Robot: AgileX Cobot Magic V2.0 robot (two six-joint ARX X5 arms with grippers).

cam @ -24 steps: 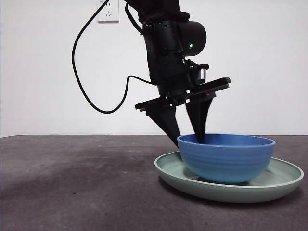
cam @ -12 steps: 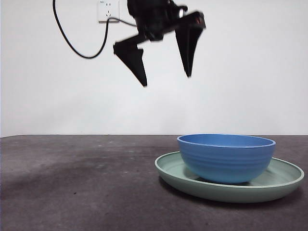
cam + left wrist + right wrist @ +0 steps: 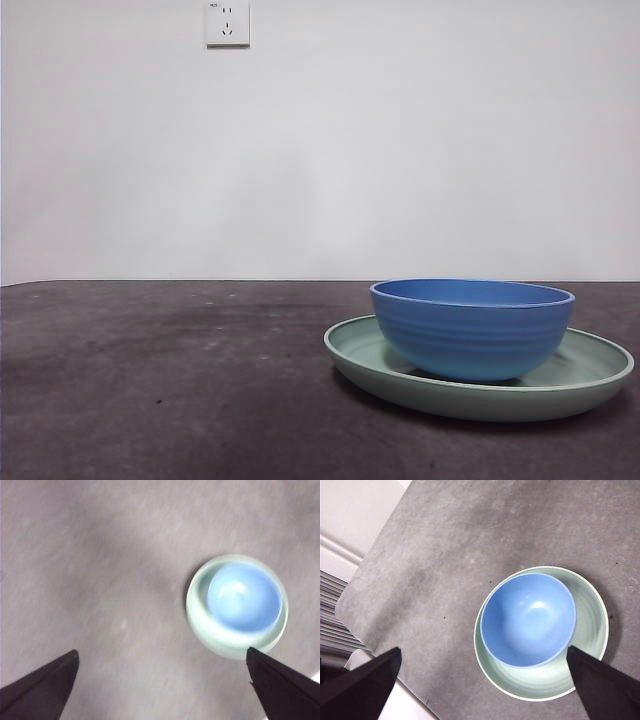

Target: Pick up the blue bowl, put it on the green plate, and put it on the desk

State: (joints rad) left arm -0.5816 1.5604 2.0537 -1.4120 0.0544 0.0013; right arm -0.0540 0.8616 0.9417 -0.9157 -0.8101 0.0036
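Note:
The blue bowl [image 3: 472,327] stands upright inside the green plate [image 3: 590,372] on the dark desk [image 3: 160,390], right of centre in the front view. No gripper shows in that view. High above the desk, my left gripper [image 3: 162,655] is open and empty, with the bowl [image 3: 243,596] and plate [image 3: 200,622] small below it. My right gripper [image 3: 484,652] is also open and empty, raised off to the side of the bowl [image 3: 527,620] sitting off-centre in the plate [image 3: 592,630].
A white wall with a power socket [image 3: 227,22] rises behind the desk. The right wrist view shows the desk's edge [image 3: 350,622] with a white slatted panel [image 3: 335,630] beyond it.
The left gripper let go of the bowl's rim, opened, rose, and has left the front view at the top. Bowl and plate stay in place.

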